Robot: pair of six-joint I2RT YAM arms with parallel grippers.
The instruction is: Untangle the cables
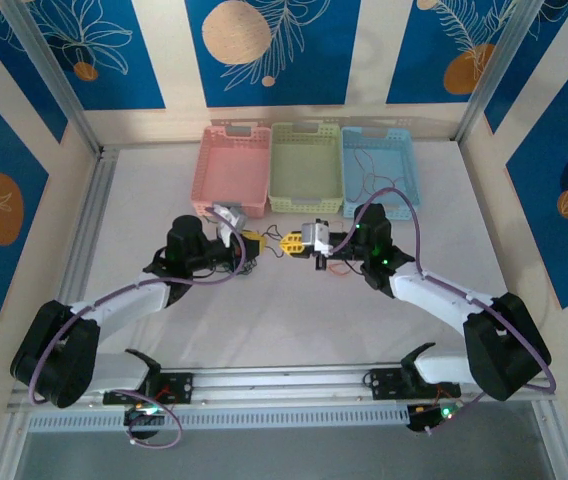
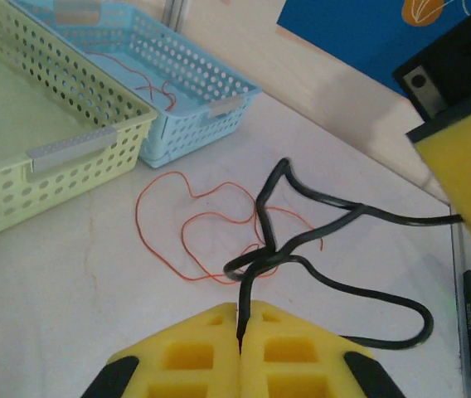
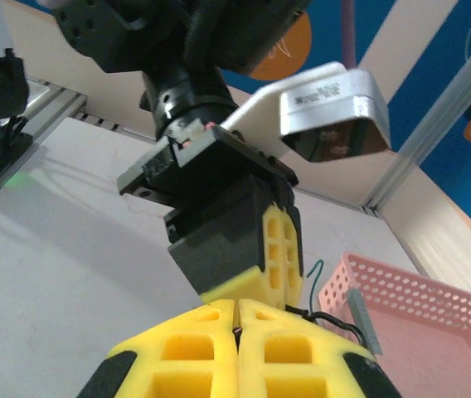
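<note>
The cables lie in a small tangle on the white table. A thick black cable (image 2: 335,224) forms a loose knot (image 2: 260,259) over a thin orange wire (image 2: 165,249). My left gripper (image 2: 240,308) is shut on one end of the black cable. Another strand of it runs right to a yellow finger (image 2: 468,166) of my right gripper. My right gripper (image 3: 237,305) is shut with a dark cable end pinched in the seam. From above, the left gripper (image 1: 256,240) and right gripper (image 1: 286,242) stand tip to tip. A green wire end (image 3: 314,269) sticks up behind the left gripper (image 3: 285,274).
Three perforated baskets stand in a row at the back: pink (image 1: 234,168), green (image 1: 306,165) and blue (image 1: 379,168). The blue basket (image 2: 177,83) holds a thin red wire (image 2: 148,83). The pink basket (image 3: 434,315) is behind and to the left of my right gripper.
</note>
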